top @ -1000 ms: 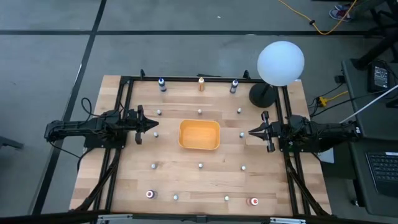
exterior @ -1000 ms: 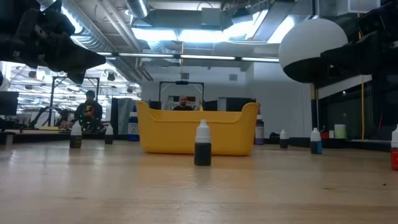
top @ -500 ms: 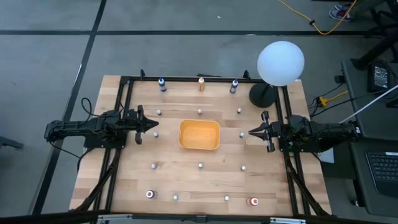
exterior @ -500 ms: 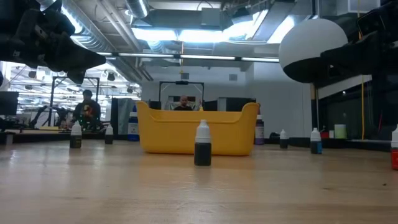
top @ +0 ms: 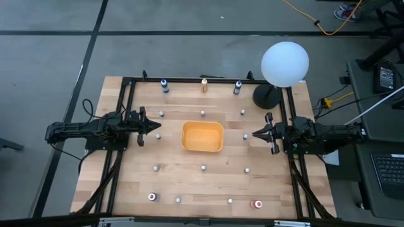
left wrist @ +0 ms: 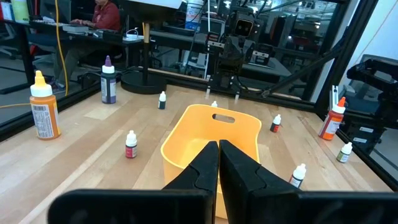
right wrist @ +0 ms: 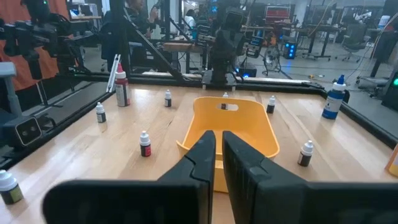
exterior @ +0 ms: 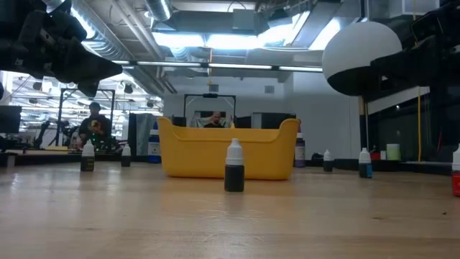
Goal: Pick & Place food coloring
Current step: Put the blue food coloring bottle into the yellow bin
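many food coloring bottles (all standing) lie apart from both fingers.

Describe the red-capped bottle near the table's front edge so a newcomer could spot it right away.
Start at the orange-yellow tray in the middle of the wooden table, then go to the front edge on the right arm's side. The bottle stands there, showing red from above, while its nearest neighbours look whitish.
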Robot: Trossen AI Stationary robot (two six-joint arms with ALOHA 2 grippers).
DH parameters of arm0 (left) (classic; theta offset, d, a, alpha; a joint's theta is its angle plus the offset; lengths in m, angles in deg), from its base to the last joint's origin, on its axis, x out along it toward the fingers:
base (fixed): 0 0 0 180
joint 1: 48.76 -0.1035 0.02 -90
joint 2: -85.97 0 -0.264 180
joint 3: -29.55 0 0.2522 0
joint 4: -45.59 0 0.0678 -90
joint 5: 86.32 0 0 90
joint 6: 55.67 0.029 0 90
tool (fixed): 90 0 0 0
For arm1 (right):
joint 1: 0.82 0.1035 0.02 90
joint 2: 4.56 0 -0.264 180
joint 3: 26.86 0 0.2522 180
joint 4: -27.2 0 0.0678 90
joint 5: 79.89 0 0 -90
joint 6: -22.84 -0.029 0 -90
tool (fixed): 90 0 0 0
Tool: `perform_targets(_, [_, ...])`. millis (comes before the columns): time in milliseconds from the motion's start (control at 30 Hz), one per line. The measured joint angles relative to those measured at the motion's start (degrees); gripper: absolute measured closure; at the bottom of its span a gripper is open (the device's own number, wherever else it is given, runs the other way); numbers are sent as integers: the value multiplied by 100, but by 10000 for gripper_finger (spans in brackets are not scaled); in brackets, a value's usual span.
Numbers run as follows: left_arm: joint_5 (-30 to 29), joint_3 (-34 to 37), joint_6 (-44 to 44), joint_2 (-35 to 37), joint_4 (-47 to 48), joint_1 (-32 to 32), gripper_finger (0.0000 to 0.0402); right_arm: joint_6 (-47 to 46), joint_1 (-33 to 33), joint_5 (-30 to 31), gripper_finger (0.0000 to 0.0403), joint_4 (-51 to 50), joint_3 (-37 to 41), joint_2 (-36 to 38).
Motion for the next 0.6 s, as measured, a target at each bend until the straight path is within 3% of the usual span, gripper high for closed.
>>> perform_targets(367, [0,1,-1,2,-1,-2,391,-106,0,-1,369,0,0,2])
perform_targets(600, [-67,1,306,2,-5,0,390,-1358,-2,41,369,-2,0,0])
